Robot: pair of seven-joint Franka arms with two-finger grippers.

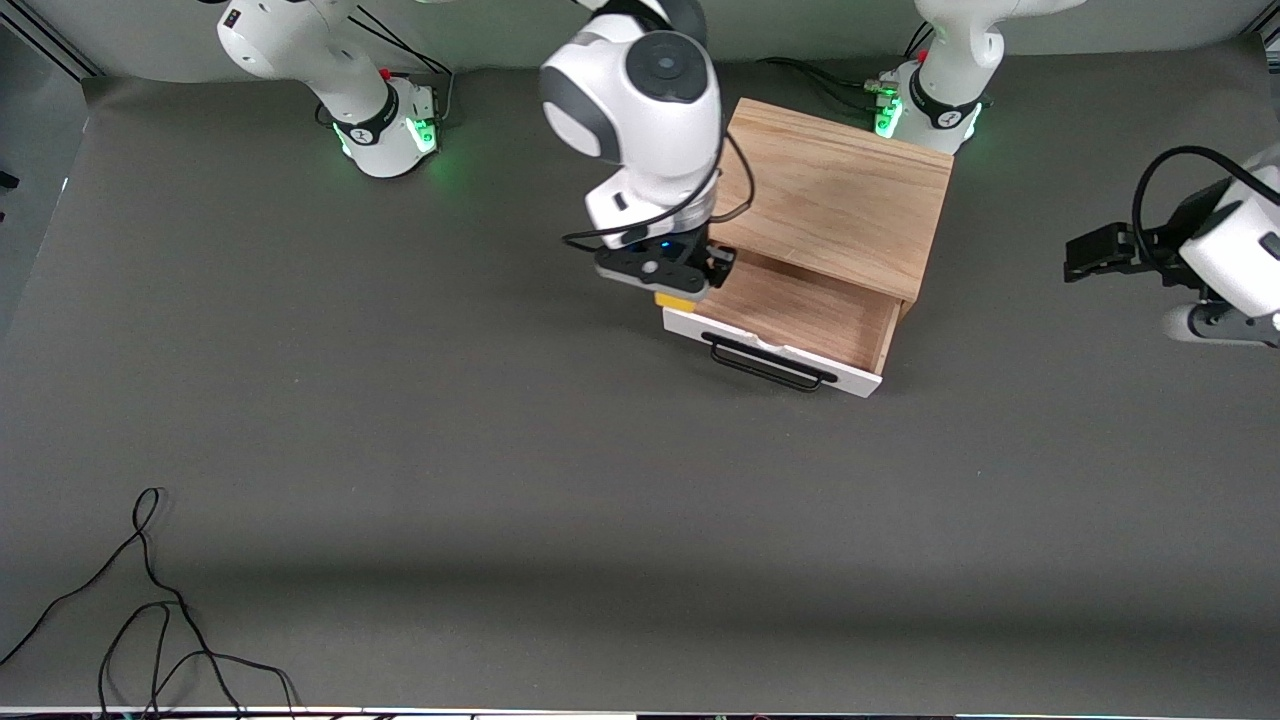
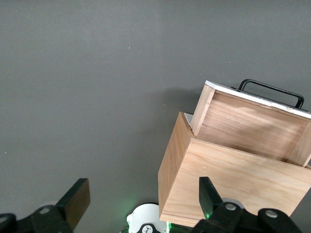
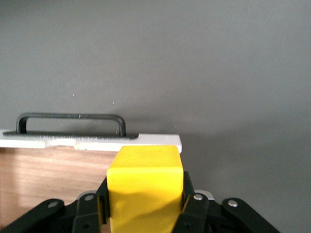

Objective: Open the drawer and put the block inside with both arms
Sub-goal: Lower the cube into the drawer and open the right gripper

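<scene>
The right hand pinches the yellow block over the corner of the open drawer toward the right arm's end. To do this well, I'd carry it inward over the wood floor, then lower and release. The left hand, fingers spread, waits over the table. No writing is legible.

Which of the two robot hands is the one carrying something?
The right gripper: it clamps the yellow block over the corner of the open drawer. The left gripper waits open and empty, off to the side.
</scene>
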